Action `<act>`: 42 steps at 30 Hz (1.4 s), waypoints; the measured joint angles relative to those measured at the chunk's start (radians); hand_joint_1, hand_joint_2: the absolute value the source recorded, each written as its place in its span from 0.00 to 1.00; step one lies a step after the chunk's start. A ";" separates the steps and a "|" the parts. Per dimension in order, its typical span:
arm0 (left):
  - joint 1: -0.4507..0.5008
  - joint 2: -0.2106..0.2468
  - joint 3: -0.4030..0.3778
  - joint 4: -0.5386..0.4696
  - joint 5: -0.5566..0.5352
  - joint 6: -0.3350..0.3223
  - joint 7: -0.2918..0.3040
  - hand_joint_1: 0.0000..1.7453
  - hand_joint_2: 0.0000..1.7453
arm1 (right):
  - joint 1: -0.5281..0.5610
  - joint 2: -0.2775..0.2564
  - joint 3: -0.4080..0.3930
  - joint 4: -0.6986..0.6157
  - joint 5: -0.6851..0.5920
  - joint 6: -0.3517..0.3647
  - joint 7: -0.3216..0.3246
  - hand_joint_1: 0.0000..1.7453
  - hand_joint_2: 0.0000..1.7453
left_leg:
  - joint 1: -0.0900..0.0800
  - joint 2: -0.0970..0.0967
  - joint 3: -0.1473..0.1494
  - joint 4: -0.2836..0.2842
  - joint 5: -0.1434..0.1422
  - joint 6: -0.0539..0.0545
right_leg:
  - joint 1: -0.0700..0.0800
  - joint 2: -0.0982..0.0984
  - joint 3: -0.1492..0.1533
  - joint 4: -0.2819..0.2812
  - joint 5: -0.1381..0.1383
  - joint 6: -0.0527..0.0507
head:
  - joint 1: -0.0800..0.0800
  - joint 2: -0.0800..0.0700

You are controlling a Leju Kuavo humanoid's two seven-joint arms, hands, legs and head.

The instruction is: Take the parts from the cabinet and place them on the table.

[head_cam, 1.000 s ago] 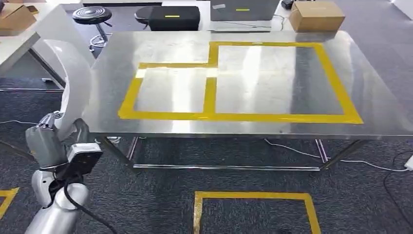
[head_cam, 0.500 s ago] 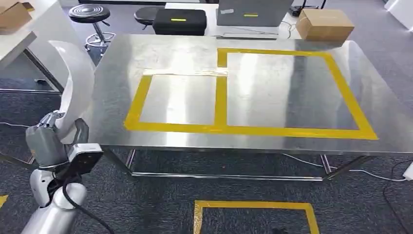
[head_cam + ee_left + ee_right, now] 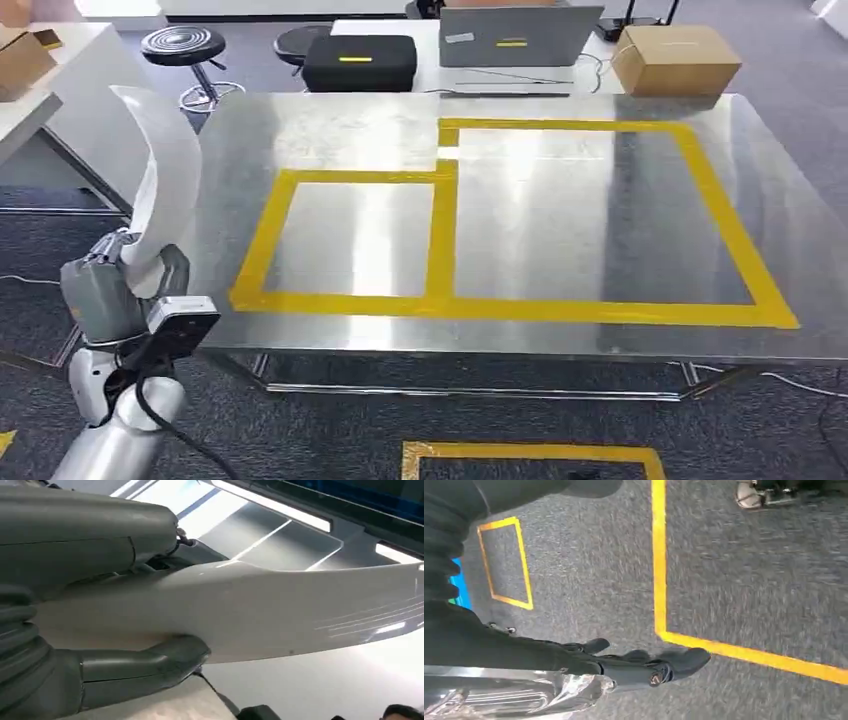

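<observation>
Now left robot hand (image 3: pixel 105 290) grips curved white part (image 3: pixel 165 185) beside steel table (image 3: pixel 300 120); right robot hand (image 3: pixel 644 667) empty, fingers apart.

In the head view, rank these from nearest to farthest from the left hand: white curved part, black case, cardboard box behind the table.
1. The white curved part, held in the left hand itself, at the table's left edge.
2. The black case, beyond the table's far edge, left of middle.
3. The cardboard box, at the far right corner.

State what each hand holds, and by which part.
Left robot hand grips the white curved panel at its lower end. Right robot hand holds nothing.
</observation>
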 joint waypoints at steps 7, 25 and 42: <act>0.006 0.003 -0.001 0.000 0.000 0.000 0.000 1.00 1.00 | 0.004 0.001 0.000 0.000 0.000 0.001 0.000 0.00 1.00 | 0.006 0.003 -0.102 -0.089 0.078 -0.008 | -0.008 0.006 0.090 -0.001 -0.076 0.013 | -0.001 0.000; 0.008 0.001 -0.001 0.001 0.000 -0.001 0.000 1.00 1.00 | 0.004 0.002 0.000 0.000 -0.002 0.001 0.000 0.00 1.00 | 0.003 0.000 0.066 -0.196 0.023 0.024 | 0.009 -0.006 -0.032 0.000 0.024 0.027 | 0.013 0.000; 0.008 0.005 -0.002 0.002 0.000 -0.001 0.000 1.00 1.00 | 0.005 0.002 0.000 0.002 -0.001 0.001 0.000 0.00 1.00 | 0.006 0.009 -0.097 -0.191 0.163 0.023 | 0.002 0.006 0.129 -0.024 -0.090 0.036 | 0.002 0.000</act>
